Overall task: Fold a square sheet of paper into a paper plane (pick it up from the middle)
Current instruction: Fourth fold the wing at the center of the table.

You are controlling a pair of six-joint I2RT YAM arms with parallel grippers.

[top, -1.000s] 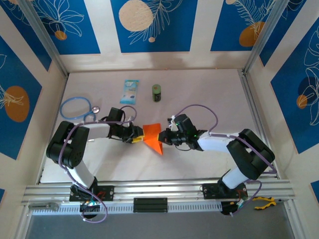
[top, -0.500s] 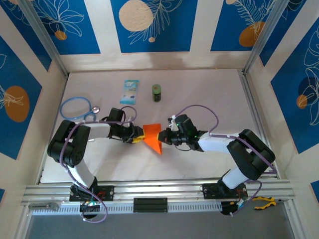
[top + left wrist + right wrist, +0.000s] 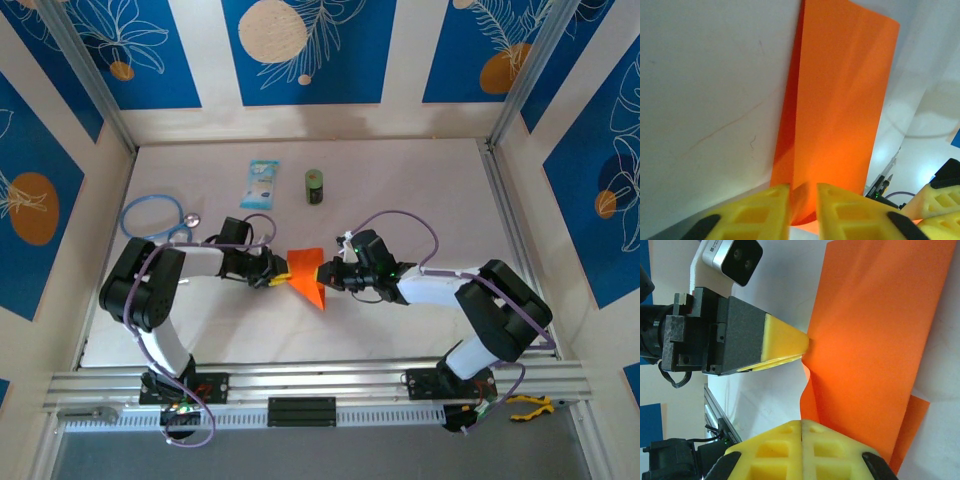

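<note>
White tabletop (image 3: 400, 180), crisp orange sheet (image 3: 308, 277), seemingly folded

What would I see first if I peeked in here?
The bright orange paper, folded, in the middle of the pale table. The left gripper is closing on it and the right gripper pinches it from the opposite side. Blue wall panels with white leaf drawings stand behind.

The paper (image 3: 840, 100), folded into a long orange strip with a lengthwise crease, rises from the left gripper (image 3: 803, 196), its lower end in the narrowing gap between the yellow fingers (image 3: 757, 212). A white table (image 3: 705, 100) lies left of it. The right gripper's finger (image 3: 939, 200) shows at the lower right corner.
</note>
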